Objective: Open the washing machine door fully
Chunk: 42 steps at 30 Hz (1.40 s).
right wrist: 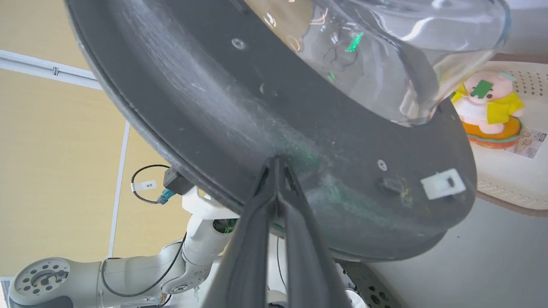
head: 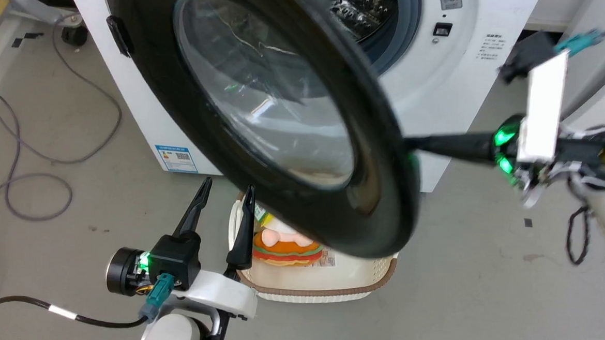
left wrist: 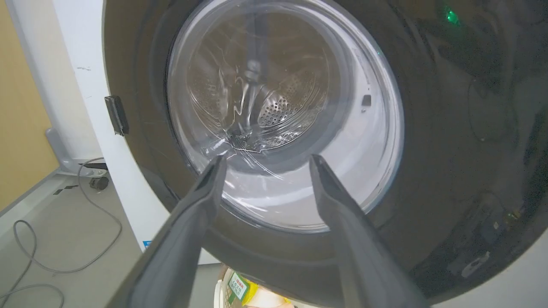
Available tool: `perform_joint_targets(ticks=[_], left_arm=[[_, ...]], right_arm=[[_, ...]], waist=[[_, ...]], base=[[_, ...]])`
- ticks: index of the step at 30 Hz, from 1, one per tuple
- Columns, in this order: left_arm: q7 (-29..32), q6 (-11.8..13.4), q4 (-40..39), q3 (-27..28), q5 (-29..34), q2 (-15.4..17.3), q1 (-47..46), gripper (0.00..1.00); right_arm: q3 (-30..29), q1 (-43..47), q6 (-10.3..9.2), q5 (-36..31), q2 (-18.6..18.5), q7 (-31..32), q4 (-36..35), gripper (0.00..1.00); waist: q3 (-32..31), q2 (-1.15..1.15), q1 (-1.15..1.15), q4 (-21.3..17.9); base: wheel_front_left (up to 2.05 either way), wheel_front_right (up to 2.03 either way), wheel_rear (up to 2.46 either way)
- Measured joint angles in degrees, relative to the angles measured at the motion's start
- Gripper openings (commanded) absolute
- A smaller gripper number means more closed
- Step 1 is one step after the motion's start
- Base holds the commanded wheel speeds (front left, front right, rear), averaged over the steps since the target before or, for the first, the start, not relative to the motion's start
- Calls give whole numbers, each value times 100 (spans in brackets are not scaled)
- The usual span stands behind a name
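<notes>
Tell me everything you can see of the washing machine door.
The door is a round glossy black ring around a bulging clear glass bowl. It stands partly open, swung out from the machine on its left side, over a basket. Its dull inner face looks scuffed. The right gripper, jaws shut, touches its tips against that face near the rim.

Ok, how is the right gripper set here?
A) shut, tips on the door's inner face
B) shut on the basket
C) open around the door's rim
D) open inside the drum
A: the right wrist view shows the right gripper with its fingers together, tips against the dark inner face of the washing machine door.
</notes>
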Motion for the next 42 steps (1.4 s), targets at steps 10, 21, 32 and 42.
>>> perform_joint_targets(ticks=[10,21,32,42], left_arm=[[0,0,44,60,0,0,143,100],[-1,-2,124,112,0,0,202,100],[-1,-1,165,302,1,1,437,100],[-1,-46,255,572,40,1,581,100]], right_arm=[[865,538,0,678,-355,-222,-1322,0],[1583,617,0,1222,-720,-1266,-2085,0],[1044,2117,0,1040,-932,-4632,-2080,100],[649,3713,0,906,-668,-7068,-1079,100]], waist=[[-191,0,0,-62],[-278,0,1,-100],[-445,0,1,-185],[-519,0,1,-426]], base=[[0,0,0],[0,0,0],[0,0,0],[0,0,0]])
